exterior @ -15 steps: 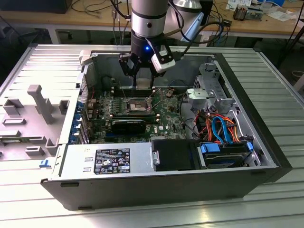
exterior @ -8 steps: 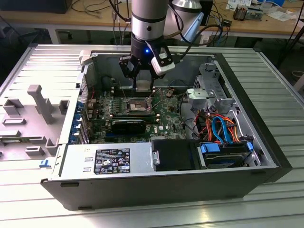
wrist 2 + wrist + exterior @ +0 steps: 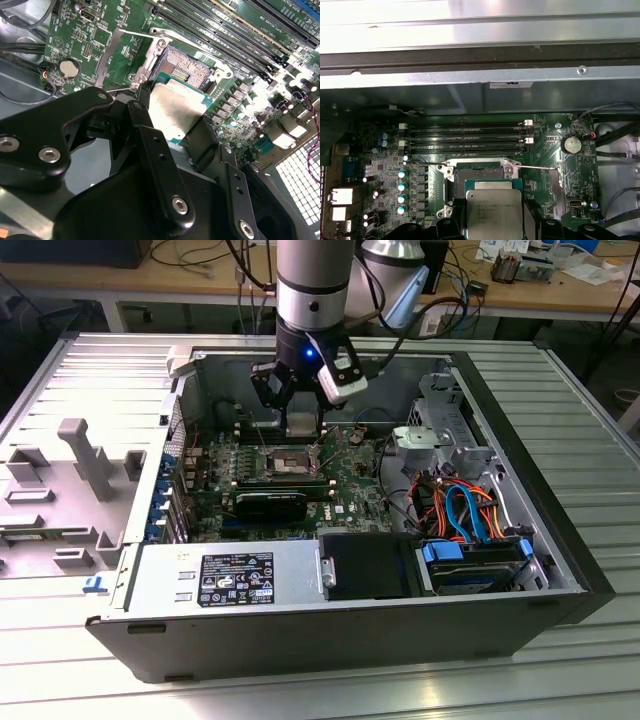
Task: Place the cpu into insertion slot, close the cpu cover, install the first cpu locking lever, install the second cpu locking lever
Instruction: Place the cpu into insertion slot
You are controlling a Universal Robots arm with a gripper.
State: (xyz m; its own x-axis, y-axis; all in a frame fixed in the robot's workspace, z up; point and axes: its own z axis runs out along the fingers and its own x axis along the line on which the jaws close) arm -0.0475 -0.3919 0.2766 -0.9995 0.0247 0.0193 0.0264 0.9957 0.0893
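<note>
Arm is down inside the open computer case (image 3: pixel 300 645), which sits on the ribbed metal bench (image 3: pixel 585 450).

- My end effector (image 3: pixel 300 425) hangs just above the green motherboard (image 3: pixel 355 475), near the case's far wall in the exterior view.
- The end effector (image 3: pixel 172 114) is closed about halfway on the cpu (image 3: pixel 175 107). One black finger (image 3: pixel 141 107) presses each of two opposite edges. The dull silver top faces up and the chip is roughly level.
- The insertion slot (image 3: pixel 192 70) lies open, with the dark contact field bare inside its metal rim.
- In both wrist views the cpu (image 3: pixel 494 217) overlaps one edge of the insertion slot (image 3: pixel 454 184) and is not seated in it. I cannot tell whether it touches the rim.
- The memory slots (image 3: pixel 465 136) run alongside the socket. A coin cell (image 3: pixel 571 145) sits on the board near one of its corners.
</note>
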